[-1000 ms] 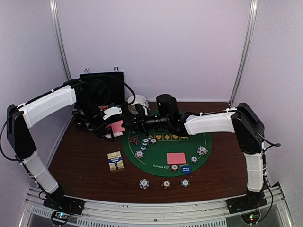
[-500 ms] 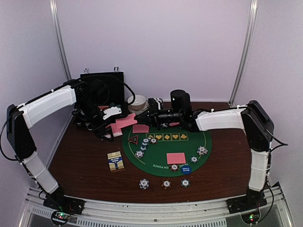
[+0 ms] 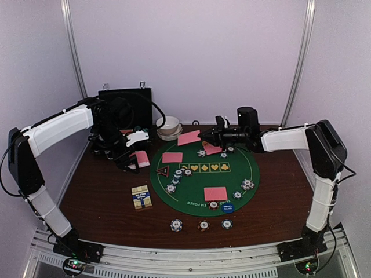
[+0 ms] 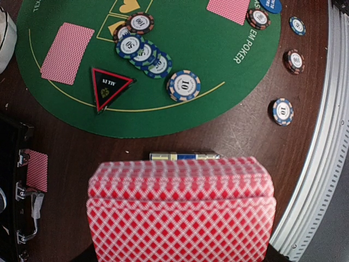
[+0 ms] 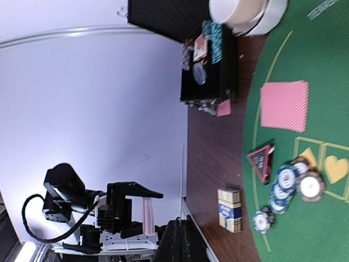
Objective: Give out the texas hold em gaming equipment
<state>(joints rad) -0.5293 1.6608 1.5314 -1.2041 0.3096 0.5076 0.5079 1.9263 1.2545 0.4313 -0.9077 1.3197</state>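
Observation:
My left gripper is shut on a deck of pink-backed cards, held over the brown table left of the green mat; the deck hides its fingers. Over the mat's far edge, my right gripper is shut on a single pink card. Other cards lie on the mat. A red triangle token sits beside a row of striped chips and a chip stack. A blue disc lies at the mat's near edge.
Stacked white bowls stand at the back beside an open black case. A blue and gold card box lies left of the mat. Three chips sit near the front edge.
My right gripper drew a card from the deck in my left gripper and swung right and back with it. One card now lies at the mat's left. The left arm stayed still.

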